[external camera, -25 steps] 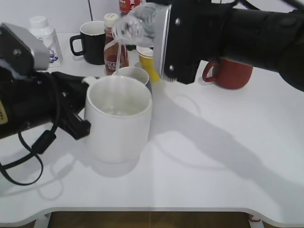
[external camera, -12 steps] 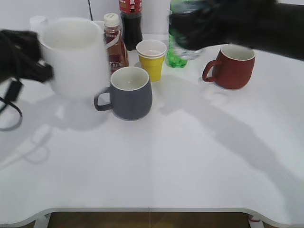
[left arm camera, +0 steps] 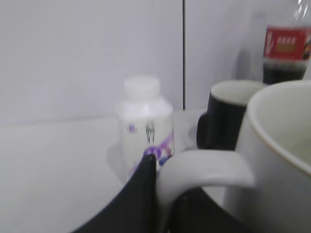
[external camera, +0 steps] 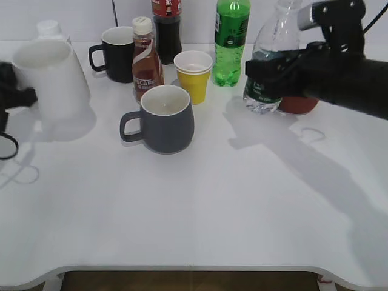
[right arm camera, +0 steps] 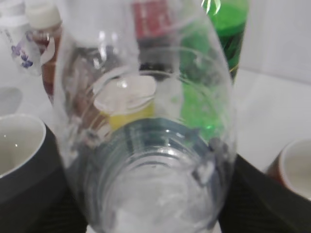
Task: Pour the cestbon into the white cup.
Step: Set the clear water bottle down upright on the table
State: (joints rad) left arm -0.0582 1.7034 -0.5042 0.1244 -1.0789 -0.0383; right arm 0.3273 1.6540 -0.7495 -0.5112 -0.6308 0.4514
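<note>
The white cup stands upright at the far left; whether its base touches the table I cannot tell. My left gripper is shut on its handle, with one black finger beside the handle. The cestbon is upright at the back right, capless, with a little water at its base. My right gripper is shut round its labelled middle and holds it just in front of a red mug. In the right wrist view the cestbon fills the frame between the black fingers.
A grey mug stands mid-table. Behind it are a yellow paper cup, a Nescafe bottle, a black mug, a cola bottle and a green soda bottle. The red mug is mostly hidden. A white capped bottle stands behind the cup.
The bottle went from tilted over the white cup, pouring, to upright and moved right. My left gripper carried the white cup from the middle to the far left.
</note>
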